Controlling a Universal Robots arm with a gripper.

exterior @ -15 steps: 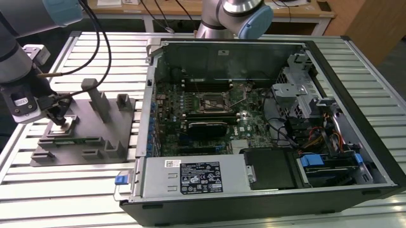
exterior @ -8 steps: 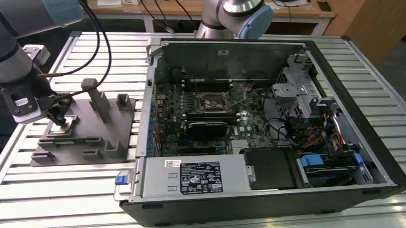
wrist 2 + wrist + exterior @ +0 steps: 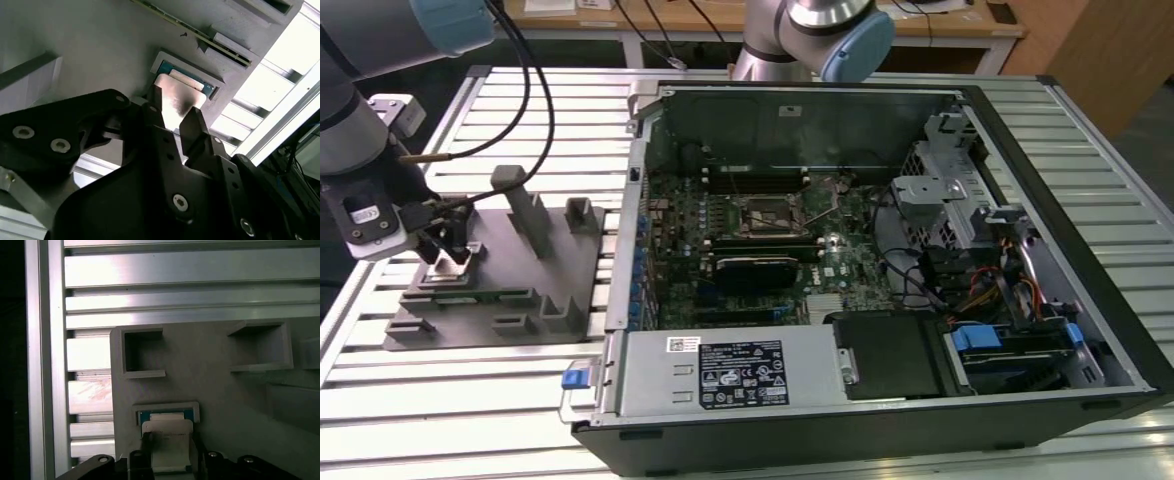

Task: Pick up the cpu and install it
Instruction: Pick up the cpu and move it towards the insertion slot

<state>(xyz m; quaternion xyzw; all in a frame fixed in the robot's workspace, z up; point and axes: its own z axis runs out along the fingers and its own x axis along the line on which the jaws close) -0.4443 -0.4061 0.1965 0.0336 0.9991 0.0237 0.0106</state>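
- The gripper (image 3: 174,106), at 9 o'clock in the exterior view, has its two fingers (image 3: 192,127) set narrowly over the cpu (image 3: 180,92).
- The cpu lies flat in a shallow pocket of the grey fixture (image 3: 520,275).
- It is likely light, stiff, slick-topped and fragile, so an edge grip suits it.
- Pocket walls hug it, and fixture posts (image 3: 534,210) stand at its 1 o'clock.
- The open computer case (image 3: 1107,260) lies at 3 o'clock, with its socket (image 3: 767,212) mid-board.
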